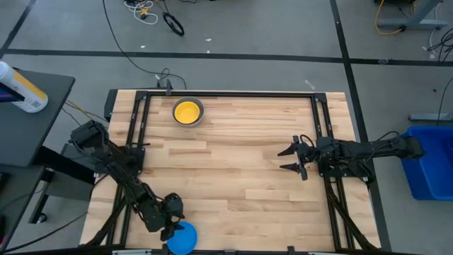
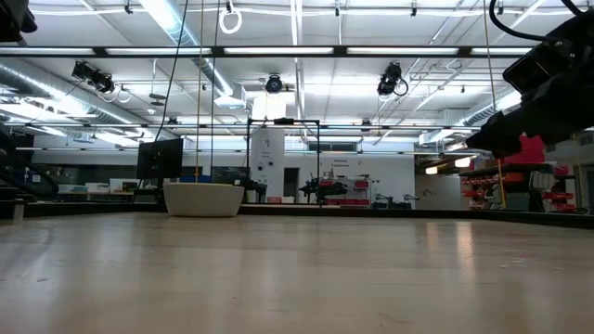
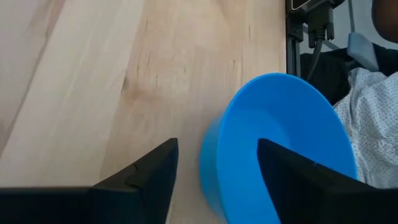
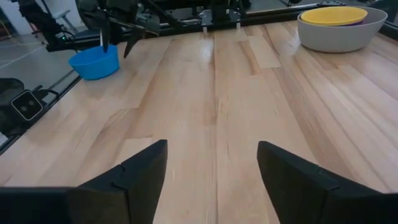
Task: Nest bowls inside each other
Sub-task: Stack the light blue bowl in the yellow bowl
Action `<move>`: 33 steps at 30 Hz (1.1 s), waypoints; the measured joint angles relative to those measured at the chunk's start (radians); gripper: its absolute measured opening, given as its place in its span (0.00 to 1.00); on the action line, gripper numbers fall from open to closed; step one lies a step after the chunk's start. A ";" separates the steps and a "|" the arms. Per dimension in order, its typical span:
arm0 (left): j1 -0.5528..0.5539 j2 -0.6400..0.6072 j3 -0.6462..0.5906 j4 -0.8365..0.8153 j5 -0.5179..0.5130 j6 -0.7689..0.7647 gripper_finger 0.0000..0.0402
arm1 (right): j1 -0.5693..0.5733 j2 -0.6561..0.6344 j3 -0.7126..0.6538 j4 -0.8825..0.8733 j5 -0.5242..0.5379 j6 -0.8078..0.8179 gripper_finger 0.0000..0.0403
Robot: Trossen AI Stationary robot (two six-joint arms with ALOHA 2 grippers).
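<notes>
Light blue bowl (image 1: pixel 183 238) partly off-frame

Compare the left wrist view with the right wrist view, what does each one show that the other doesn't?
Only the left wrist view shows the light blue bowl up close, one finger of the left pincer inside it and one outside its wall, with patterned fabric past the table edge. Only the right wrist view shows the grey bowl with the yellow bowl nested in it, and the open, empty right pincer. Both show the light blue bowl and the wooden table.

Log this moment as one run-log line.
left gripper: open, fingers astride light blue bowl rim | right gripper: open, empty | stack: yellow in grey
</notes>
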 joint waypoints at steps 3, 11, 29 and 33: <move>-0.004 0.000 0.000 0.000 -0.005 0.000 0.49 | 0.000 0.004 0.000 0.000 0.000 -0.001 0.65; -0.013 0.019 0.000 0.007 -0.028 0.001 0.33 | 0.000 0.008 0.000 0.000 0.000 -0.008 0.67; -0.012 0.038 -0.001 0.047 -0.210 0.223 0.01 | 0.000 0.009 0.000 0.000 0.002 -0.008 0.60; -0.001 -0.029 -0.019 0.049 -0.416 0.401 0.01 | 0.000 0.009 0.000 0.000 0.002 -0.009 0.58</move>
